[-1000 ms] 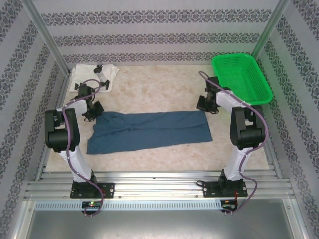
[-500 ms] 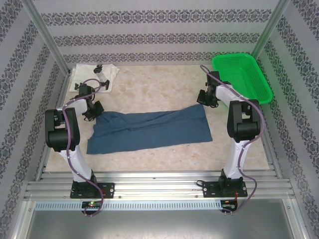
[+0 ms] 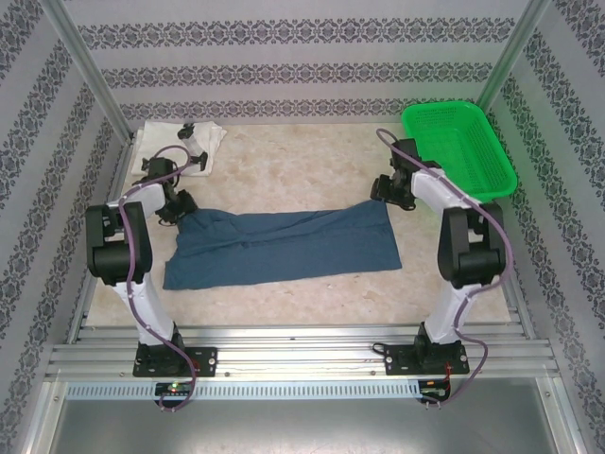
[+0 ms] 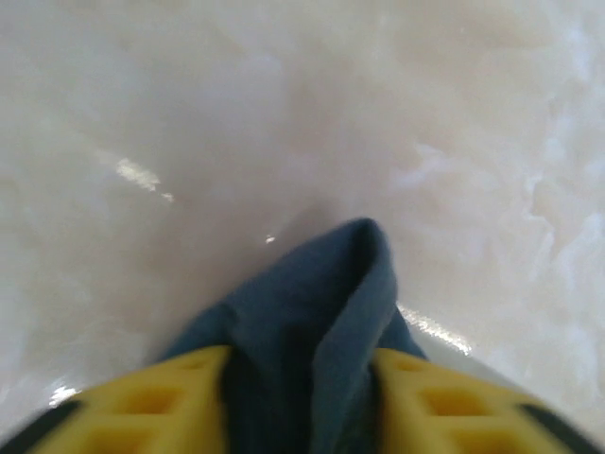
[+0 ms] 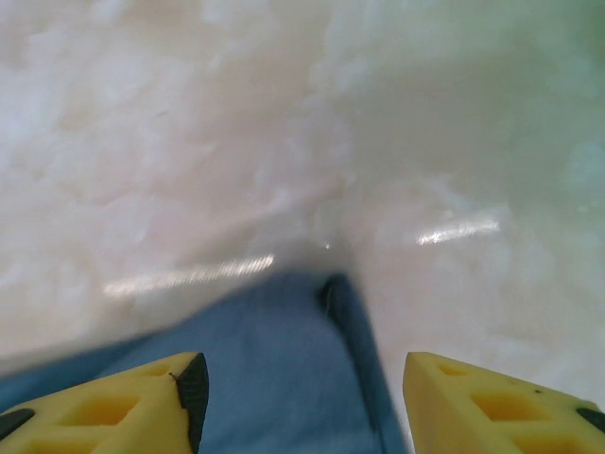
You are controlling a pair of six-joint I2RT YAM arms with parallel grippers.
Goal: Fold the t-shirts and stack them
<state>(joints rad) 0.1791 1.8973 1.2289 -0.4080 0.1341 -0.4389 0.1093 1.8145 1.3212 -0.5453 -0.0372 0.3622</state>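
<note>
Left claw (image 4: 301,371) first: its yellow fingers (image 4: 161,397) stand apart, released, with a raised ridge of the blue shirt (image 4: 321,312) filling the gap between them. Right claw (image 5: 302,374) is spread wider, gripping nothing, and a corner of the shirt lies flat on the table below its gap. Underneath is a pale marbled table (image 3: 302,161), shiny under the lights and boxed in by patterned walls (image 3: 302,66). From above, the blue shirt stretches as a long band across the middle, one claw at each far corner. Folded white shirt (image 3: 203,142) sits back left, beyond the left claw. Green basket (image 3: 458,147) sits back right, just beside the right arm.
</note>
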